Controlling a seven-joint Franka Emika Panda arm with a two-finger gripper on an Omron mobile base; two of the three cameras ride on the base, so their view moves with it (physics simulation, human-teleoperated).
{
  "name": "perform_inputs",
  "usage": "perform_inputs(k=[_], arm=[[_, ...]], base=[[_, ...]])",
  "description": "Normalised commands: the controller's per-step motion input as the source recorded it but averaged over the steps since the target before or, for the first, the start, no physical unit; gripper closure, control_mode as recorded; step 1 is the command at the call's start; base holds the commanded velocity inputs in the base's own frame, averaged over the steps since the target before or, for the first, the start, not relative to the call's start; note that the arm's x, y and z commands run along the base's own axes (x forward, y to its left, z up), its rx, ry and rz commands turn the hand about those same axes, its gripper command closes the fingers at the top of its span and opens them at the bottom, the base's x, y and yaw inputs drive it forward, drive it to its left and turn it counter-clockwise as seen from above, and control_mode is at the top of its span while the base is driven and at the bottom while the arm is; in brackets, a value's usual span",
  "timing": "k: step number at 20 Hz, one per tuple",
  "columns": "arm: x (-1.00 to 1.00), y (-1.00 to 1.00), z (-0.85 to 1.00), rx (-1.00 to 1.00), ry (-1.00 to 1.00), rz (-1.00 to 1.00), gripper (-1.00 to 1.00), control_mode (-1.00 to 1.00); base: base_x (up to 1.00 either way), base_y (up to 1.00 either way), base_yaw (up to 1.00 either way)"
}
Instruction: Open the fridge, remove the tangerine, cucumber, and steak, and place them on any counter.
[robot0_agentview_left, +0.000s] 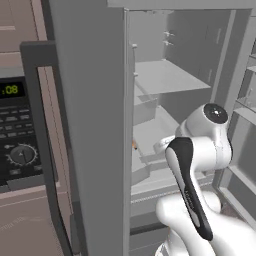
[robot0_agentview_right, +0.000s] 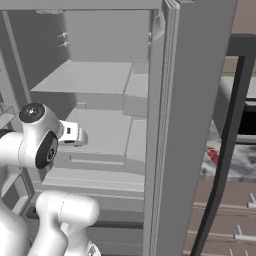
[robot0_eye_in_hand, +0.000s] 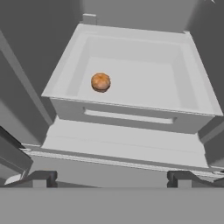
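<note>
The fridge (robot0_agentview_left: 95, 125) stands with both doors swung open, its grey shelves bare. In the hand view, the tangerine (robot0_eye_in_hand: 100, 82) lies at the left of a pale open bin (robot0_eye_in_hand: 131, 114) low inside the fridge. My gripper (robot0_eye_in_hand: 112, 177) hovers open above and in front of that bin, nothing between its fingers. From the left base view, a sliver of the tangerine (robot0_agentview_left: 134, 145) peeks past the left door's edge. The steak (robot0_agentview_right: 213, 156) lies on the marbled counter (robot0_agentview_right: 245, 160) beyond the right fridge door (robot0_agentview_right: 195, 100). The cucumber is out of view.
The built-in oven (robot0_agentview_left: 17, 145) with its black control panel sits left of the fridge. The open doors flank my arm on both sides. A long dark door handle (robot0_agentview_right: 225, 150) crosses in front of the counter, where a dark appliance (robot0_agentview_right: 247, 120) stands.
</note>
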Motion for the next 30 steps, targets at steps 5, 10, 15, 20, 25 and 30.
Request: perform_inputs(k=[5, 10, 15, 20, 25, 30], arm=[[0.00, 0.00, 0.00, 0.00, 0.00, 0.00, -1.00, 1.00], [0.00, 0.00, 0.00, 0.00, 0.00, 0.00, -1.00, 1.00], [0.00, 0.00, 0.00, 0.00, 0.00, 0.00, -1.00, 1.00], [0.00, 0.00, 0.00, 0.00, 0.00, 0.00, -1.00, 1.00], [0.00, 0.00, 0.00, 0.00, 0.00, 0.00, -1.00, 1.00], [0.94, 0.05, -0.42, 0.01, 0.00, 0.00, -1.00, -1.00]], base=[[0.31, 0.13, 0.00], [0.78, 0.07, 0.00], [0.80, 0.14, 0.00], [0.70, 0.01, 0.00], [0.78, 0.00, 0.00], [0.00, 0.00, 0.00]])
